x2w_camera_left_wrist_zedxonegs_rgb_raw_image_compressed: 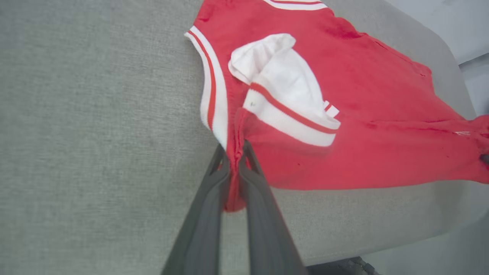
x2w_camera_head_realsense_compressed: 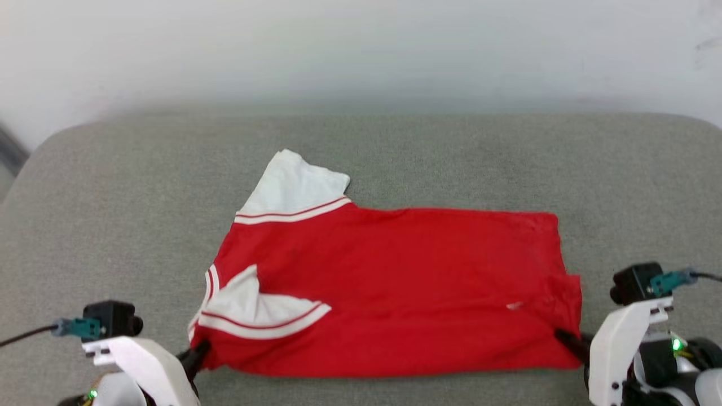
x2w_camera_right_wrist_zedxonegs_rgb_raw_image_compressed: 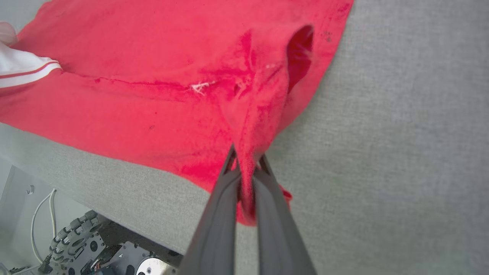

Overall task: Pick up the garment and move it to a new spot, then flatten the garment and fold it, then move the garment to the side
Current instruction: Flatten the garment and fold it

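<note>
The garment [x2w_camera_left_wrist_zedxonegs_rgb_raw_image_compressed: 363,145] is running off the top and right edges of the left wrist view. Its pinched corners are hiding between the closed fingers of the left pincer [x2w_camera_left_wrist_zedxonegs_rgb_raw_image_compressed: 233,149] and the right pincer [x2w_camera_right_wrist_zedxonegs_rgb_raw_image_compressed: 247,154]. A white mark [x2w_camera_head_realsense_compressed: 514,305] on the red cloth is showing too small to tell.

Bright diffuse light, faint shadows, hazy wall [x2w_camera_head_realsense_compressed: 361,45], soft wrist views bowed at edges.

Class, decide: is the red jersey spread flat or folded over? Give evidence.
Partly folded: on the jersey, the near sleeve lies turned in over the red body; the far sleeve sticks out flat.
</note>
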Controlling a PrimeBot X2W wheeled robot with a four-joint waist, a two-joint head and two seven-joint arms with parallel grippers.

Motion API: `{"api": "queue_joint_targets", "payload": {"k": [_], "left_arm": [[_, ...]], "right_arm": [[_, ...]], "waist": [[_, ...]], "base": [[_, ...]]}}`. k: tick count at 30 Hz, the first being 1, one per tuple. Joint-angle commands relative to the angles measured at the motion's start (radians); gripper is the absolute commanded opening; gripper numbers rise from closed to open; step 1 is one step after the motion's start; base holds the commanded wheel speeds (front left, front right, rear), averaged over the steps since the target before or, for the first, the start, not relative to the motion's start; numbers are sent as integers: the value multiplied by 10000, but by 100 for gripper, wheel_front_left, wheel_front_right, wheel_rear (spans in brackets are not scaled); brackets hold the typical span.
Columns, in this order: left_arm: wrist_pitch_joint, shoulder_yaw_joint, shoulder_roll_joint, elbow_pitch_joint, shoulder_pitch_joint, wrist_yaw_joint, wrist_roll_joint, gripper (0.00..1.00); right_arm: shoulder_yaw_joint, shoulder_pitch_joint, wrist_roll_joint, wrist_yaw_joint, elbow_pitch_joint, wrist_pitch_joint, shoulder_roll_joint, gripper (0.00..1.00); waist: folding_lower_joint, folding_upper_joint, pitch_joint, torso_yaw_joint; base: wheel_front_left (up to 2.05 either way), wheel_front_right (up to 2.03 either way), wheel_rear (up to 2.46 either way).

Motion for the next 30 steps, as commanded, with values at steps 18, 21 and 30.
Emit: {"api": "queue_joint_targets", "payload": {"k": [18,21,30], "left_arm": [[-1422,36,-497,1066,-281,-399,393,100],[-1982,36,-446,891,-704,-424,922,100],[-3097,85,-640,1092,-2836,-498,1965,100]], "right_arm": [[-94,738,-888,-4,209,-3940,425,100],[-399,611,-1343,-4,-53,-4954,599,100],[-1017,-213,-2382,-4,-1249,-6454,1345,100]], "waist": [[0,0,-178,-279],[0,0,-188,-422],[0,0,1008,-956]], "base": [[0,0,0],[0,0,0],[0,0,0]]}}
